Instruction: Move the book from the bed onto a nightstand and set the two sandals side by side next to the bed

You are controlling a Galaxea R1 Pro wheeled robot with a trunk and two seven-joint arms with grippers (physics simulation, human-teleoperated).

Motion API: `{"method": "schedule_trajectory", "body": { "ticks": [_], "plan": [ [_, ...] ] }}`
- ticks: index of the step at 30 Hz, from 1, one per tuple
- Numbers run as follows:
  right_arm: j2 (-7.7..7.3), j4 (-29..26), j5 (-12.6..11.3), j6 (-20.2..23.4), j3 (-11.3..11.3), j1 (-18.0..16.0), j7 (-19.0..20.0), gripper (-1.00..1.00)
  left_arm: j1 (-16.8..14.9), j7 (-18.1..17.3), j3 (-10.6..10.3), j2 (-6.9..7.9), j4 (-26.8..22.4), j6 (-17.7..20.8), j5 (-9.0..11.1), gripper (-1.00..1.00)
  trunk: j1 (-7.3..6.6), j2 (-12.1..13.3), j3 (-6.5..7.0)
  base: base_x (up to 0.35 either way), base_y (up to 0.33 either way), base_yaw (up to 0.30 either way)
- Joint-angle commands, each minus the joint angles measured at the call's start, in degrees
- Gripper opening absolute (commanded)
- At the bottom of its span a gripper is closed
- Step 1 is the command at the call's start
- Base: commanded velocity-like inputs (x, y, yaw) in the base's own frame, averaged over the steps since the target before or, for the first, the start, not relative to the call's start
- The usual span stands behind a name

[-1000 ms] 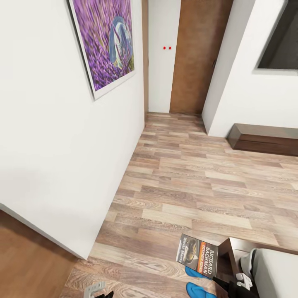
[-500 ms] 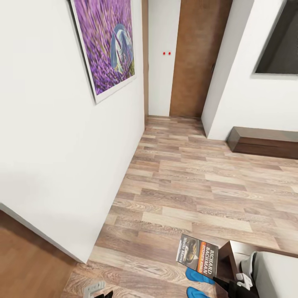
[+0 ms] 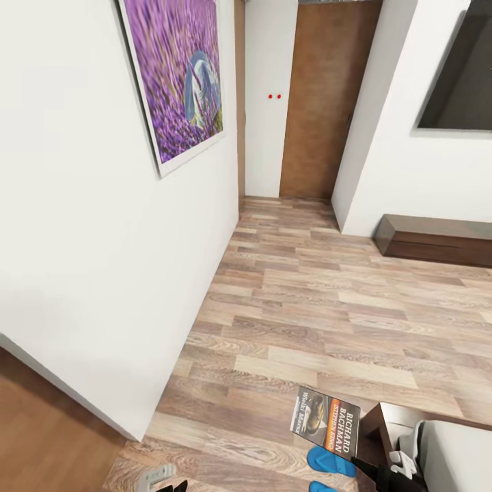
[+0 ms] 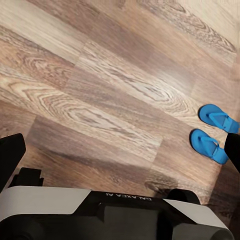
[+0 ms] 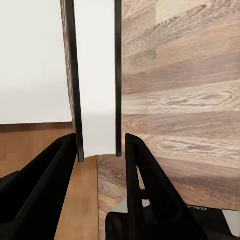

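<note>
Book point(image 3: 326, 428) in the right end effector point(image 5: 100, 150): the right wrist view shows its white page edge and dark covers clamped between the two black fingers point(image 5: 47, 185), seen end on. From the head view the book is held up above the wood-plank floor point(image 3: 321, 301), cover facing up with its orange band and white lettering, near the corner of the bed point(image 3: 454, 454), whose dark frame and pale mattress sit at the lower right.

Two blue sandals point(image 4: 215, 132) lie on the floor just beside each other, roughly parallel and not touching; in the head view one sandal point(image 3: 331, 460) shows under the book's lower edge, close to the bed frame.

A bit of the left end effector point(image 3: 164, 482) shows at the bottom edge of the head view, low over the floor; I cannot tell how far its fingers are spread.

A white wall point(image 3: 89, 225) with a purple picture point(image 3: 181, 75) runs along the left. A brown wood panel point(image 3: 324, 96) stands at the far end, and a long low dark cabinet point(image 3: 434, 239) sits against the right wall under a wall-mounted TV point(image 3: 461, 68).
</note>
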Motion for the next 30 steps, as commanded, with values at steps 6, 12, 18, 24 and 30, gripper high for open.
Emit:
{"method": "schedule_trajectory", "body": {
  "ticks": [6, 12, 18, 24, 30],
  "plan": [
    [0.01, 0.0, 0.0, 0.6, -0.4, 0.0, 0.2, -1.00, 0.0, -0.3, 0.2, 0.03, 0.1, 0.0, 0.5, 1.00, 0.02, -0.1, 0.49, 0.000, 0.000, 0.000],
    [0.01, 0.0, 0.0, 0.6, -0.3, 0.0, 0.2, -1.00, 0.0, -0.4, 0.2, -0.04, 1.9, 0.0, 0.4, 1.00, 0.02, -0.1, 1.05, 0.000, 0.000, 0.000],
    [0.01, 0.0, 0.0, 0.6, -0.4, 0.0, 0.2, -1.00, 0.0, -0.4, 0.2, -0.04, 2.3, -0.7, 0.4, 1.00, 0.02, -0.1, 1.62, 0.000, 0.000, 0.000],
    [0.02, 0.0, 0.0, 0.6, -0.3, 0.0, 0.2, -1.00, 0.0, -0.4, 0.2, -0.04, 2.4, -3.4, 0.4, 1.00, 0.02, -0.1, 2.18, 0.000, 0.000, 0.000],
    [0.01, 0.0, 0.0, 0.6, -0.4, 0.0, 0.2, -1.00, 0.0, -0.4, 0.2, -0.04, 2.4, -3.9, 0.5, 1.00, 0.02, -0.1, 2.74, 0.000, 0.000, 0.000]
  ]
}}
